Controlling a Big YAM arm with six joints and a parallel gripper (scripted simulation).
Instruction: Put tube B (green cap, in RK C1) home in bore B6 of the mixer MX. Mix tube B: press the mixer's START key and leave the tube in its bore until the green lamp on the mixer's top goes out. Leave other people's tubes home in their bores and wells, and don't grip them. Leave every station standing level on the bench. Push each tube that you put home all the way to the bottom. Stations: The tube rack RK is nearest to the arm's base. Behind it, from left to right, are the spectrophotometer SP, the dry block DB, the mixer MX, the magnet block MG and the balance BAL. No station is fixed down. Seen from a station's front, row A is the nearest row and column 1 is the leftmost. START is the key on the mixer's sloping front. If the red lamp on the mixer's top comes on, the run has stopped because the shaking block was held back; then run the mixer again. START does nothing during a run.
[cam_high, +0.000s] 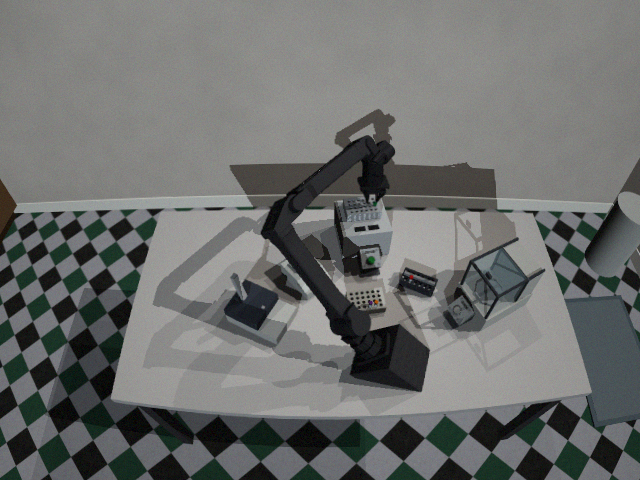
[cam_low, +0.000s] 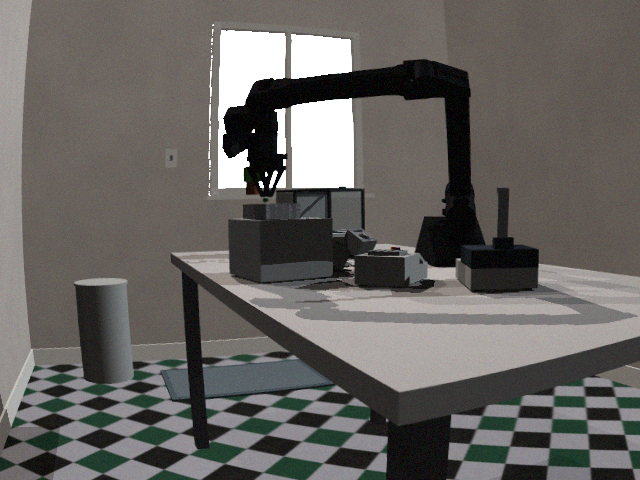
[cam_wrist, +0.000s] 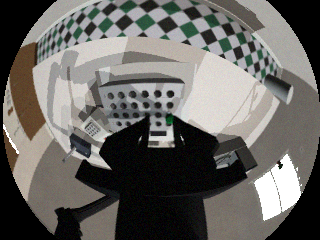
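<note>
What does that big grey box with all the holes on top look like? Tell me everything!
The mixer is a grey box standing level on the white table. Its raised top block has rows of dark round holes. Its sloping front carries a green round key. The gripper hangs over the far right corner, where a green cap shows.

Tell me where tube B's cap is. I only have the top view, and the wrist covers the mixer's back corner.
Observer: In the exterior view the green cap shows at the gripper tips, just above the mixer's bore block.
Operator: Gripped?
Observer: In the wrist view the cap is at the fingertips, by the right end of the bore grid. Whether it's gripped I can't tell.
Operator: Mixer level?
Observer: In the exterior view the mixer sits flat on the table.
</note>
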